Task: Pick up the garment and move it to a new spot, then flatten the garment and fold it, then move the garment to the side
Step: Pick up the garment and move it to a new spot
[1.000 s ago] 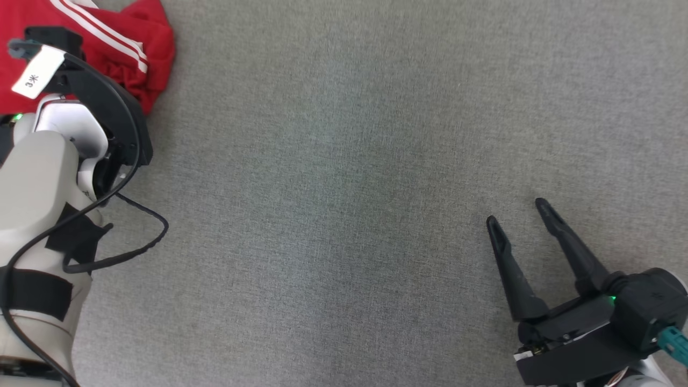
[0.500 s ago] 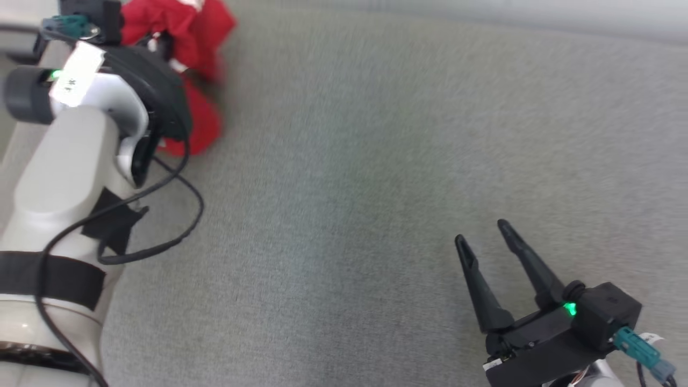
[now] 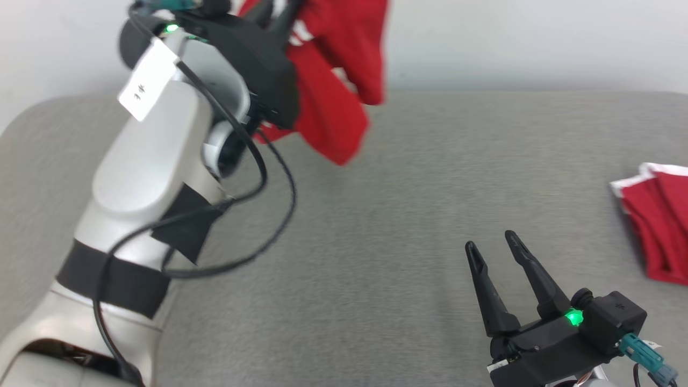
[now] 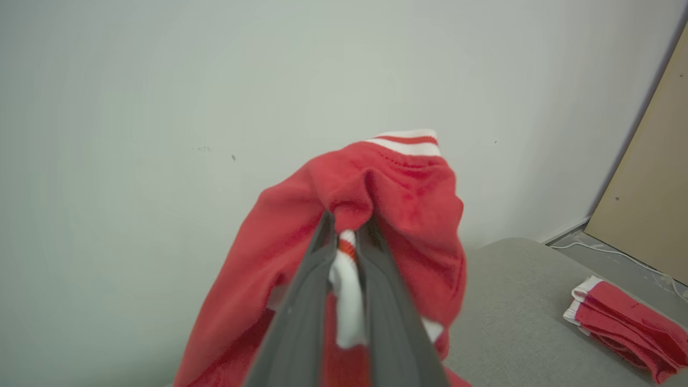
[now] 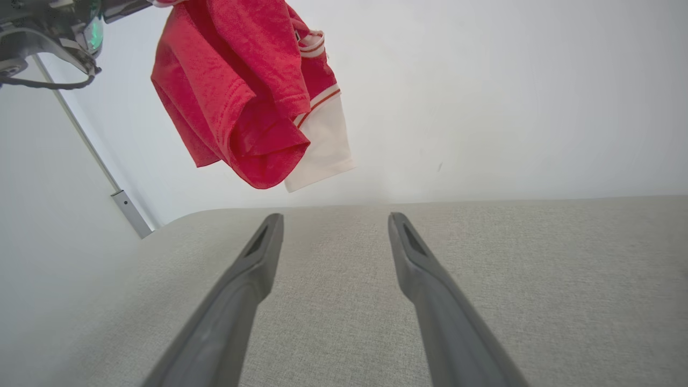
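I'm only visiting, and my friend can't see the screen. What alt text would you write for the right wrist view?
A red garment with white striped trim hangs bunched in the air at upper left, held by the left gripper, before a pale wall. Below, the right gripper holds its jaws wide and empty over a grey fabric surface.

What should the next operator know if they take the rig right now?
Left gripper: jaws shut on the red garment, which hangs bunched above the grey surface.
Right gripper: jaws open, empty, low over the surface's near right.
A folded red pile lies at the surface's right edge.
Done: pick-up.
Left: set down at a new spot, flatten, fold, move aside.
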`<state>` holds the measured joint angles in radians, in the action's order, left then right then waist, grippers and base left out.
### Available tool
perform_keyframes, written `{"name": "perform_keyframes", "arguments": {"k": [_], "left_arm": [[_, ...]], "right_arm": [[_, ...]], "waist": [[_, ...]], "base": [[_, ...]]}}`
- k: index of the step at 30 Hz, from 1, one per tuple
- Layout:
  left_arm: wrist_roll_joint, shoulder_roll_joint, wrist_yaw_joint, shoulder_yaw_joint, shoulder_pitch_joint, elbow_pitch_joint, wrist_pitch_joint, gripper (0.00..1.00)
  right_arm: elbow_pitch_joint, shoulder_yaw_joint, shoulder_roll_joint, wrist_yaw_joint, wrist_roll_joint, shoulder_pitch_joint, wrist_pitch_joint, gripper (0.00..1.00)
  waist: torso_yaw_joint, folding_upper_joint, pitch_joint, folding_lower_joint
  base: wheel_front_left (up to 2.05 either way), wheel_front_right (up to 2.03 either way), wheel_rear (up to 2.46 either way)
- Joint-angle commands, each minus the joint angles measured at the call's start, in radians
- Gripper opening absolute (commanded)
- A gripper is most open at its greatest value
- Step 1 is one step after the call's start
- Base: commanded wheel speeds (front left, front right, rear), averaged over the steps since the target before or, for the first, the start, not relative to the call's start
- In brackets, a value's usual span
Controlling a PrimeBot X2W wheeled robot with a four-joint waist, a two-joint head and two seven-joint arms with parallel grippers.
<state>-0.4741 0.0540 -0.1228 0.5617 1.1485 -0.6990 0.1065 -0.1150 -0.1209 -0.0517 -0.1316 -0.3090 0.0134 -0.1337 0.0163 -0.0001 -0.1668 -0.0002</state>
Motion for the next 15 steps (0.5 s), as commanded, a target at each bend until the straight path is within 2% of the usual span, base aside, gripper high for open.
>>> {"name": "perform_keyframes", "arguments": {"k": [1, 8, 15], "left_arm": [[-0.032, -0.002, 0.0, 0.024, -0.03, 0.037, 0.005, 0.0], [-0.117, 0.0, 0.064, 0.217, -0.106, 0.238, 0.016, 0.0], [-0.119, 0.001, 0.095, 0.335, -0.182, 0.272, 0.011, 0.0]], "right_arm": [[0.003, 0.005, 0.001, 0.002, -0.011, 0.002, -0.009, 1.0], [0.011, 0.017, 0.001, 0.002, -0.02, -0.014, -0.025, 1.0], [0.018, 0.007, 0.001, 0.002, -0.02, -0.027, -0.036, 1.0]], "waist": [[-0.087, 0.0001, 0.059, 0.0002], [-0.15, 0.0001, 0.039, 0.0002], [-0.176, 0.0001, 0.017, 0.0002]], "base": [[0.0, 0.0, 0.0], [0.0, 0.0, 0.0], [0.0, 0.0, 0.0]]}}
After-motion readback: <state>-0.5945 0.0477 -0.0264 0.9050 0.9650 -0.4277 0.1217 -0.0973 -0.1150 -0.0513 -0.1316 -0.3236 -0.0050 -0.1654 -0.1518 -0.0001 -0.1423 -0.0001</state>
